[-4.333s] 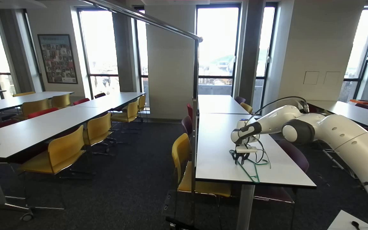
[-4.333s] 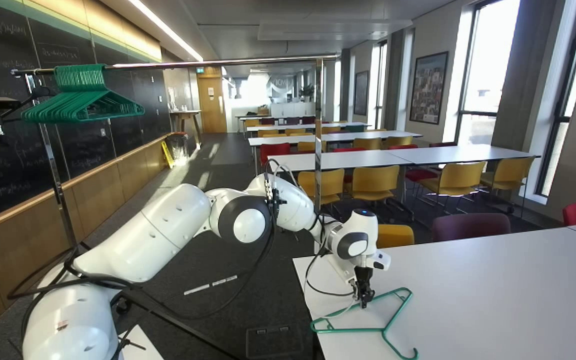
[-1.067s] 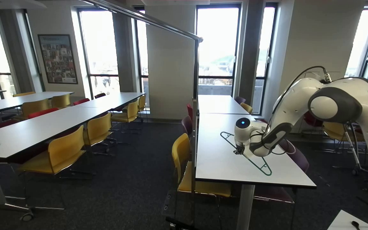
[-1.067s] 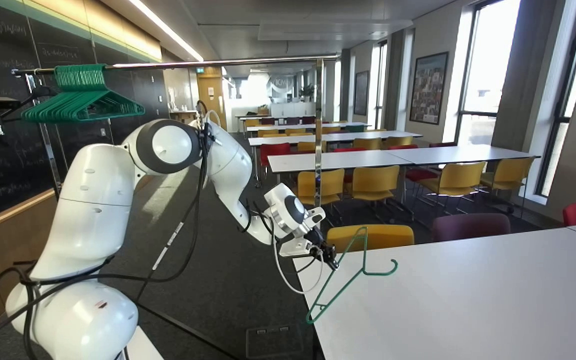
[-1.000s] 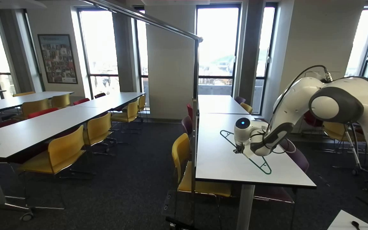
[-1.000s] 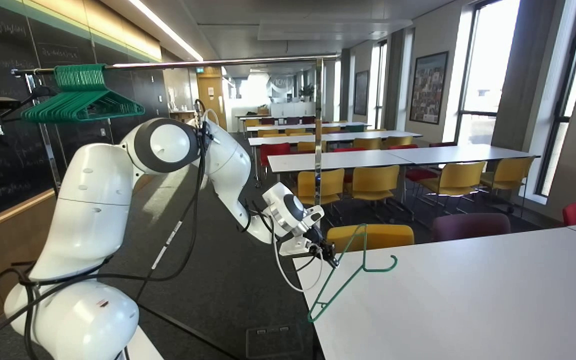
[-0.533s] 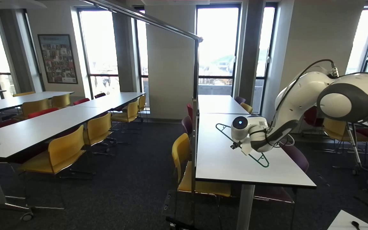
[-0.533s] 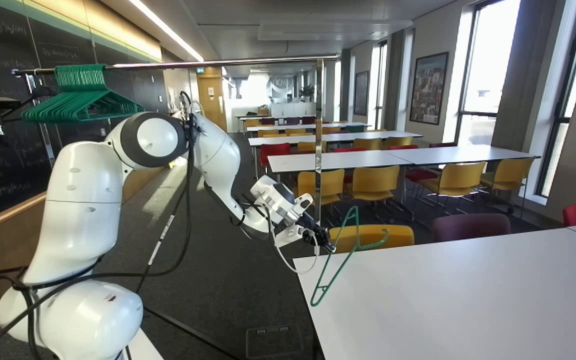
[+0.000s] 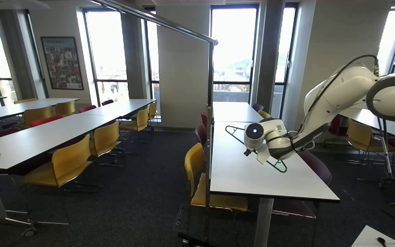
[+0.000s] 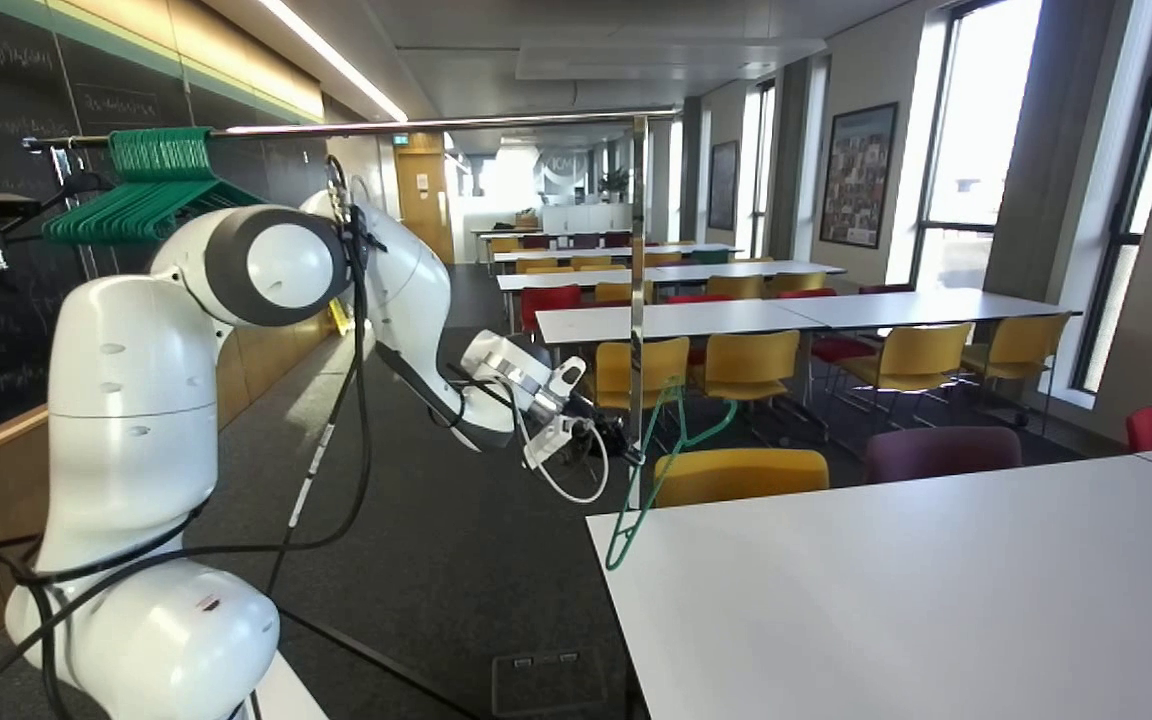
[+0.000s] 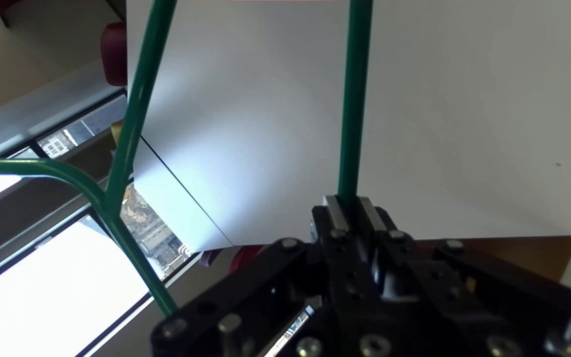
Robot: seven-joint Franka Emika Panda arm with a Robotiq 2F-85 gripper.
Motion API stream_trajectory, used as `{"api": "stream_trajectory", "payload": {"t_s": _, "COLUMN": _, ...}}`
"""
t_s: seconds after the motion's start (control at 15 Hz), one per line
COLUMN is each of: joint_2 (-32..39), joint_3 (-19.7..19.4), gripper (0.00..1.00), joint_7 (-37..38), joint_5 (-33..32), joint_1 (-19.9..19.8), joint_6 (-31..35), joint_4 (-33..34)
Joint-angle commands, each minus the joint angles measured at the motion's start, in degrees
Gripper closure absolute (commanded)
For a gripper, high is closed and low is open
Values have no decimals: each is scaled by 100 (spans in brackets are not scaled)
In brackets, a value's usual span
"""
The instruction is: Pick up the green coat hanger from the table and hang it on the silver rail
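Observation:
My gripper (image 10: 633,455) is shut on the long bottom bar of the green coat hanger (image 11: 355,99). In the wrist view the bar comes straight out from between the fingertips (image 11: 335,213). The hanger (image 10: 683,437) is held tilted above the near end of the white table (image 10: 886,590), its hook pointing away from the gripper. In an exterior view the gripper (image 9: 248,152) and wrist hide the hanger's middle and hook. The silver rail (image 10: 536,121) runs level, well above the gripper, and also shows in an exterior view (image 9: 170,24).
Several green hangers (image 10: 158,190) hang bunched at one end of the rail. The rail's upright post (image 10: 636,250) stands close to the gripper and hanger. A yellow chair (image 10: 741,475) stands at the table's side. Loose cables (image 10: 361,400) hang along the arm.
About four seconds ago the hanger lay flat on the table with the gripper at it. It has since been lifted and tilted. Over the last second gripper and hanger rose and drew back toward the base.

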Motion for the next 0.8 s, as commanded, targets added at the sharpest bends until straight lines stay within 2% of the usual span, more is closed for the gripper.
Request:
{"api": "stream_trajectory", "payload": {"t_s": 0.0, "joint_2": -1104, "joint_3": 927, "gripper": 98, "joint_7": -1, "joint_5": -303, "joint_1": -666, "joint_6": -387, "joint_4": -738}}
{"api": "stream_trajectory", "payload": {"t_s": 0.4, "joint_2": -1707, "joint_3": 1729, "gripper": 98, "joint_7": -89, "joint_5": -114, "joint_1": -1127, "joint_6": -515, "joint_4": -1102}}
{"api": "stream_trajectory", "payload": {"t_s": 0.73, "joint_2": -1580, "joint_3": 2128, "gripper": 98, "joint_7": -87, "joint_5": 21, "joint_1": -1163, "joint_6": -979, "joint_4": -762}}
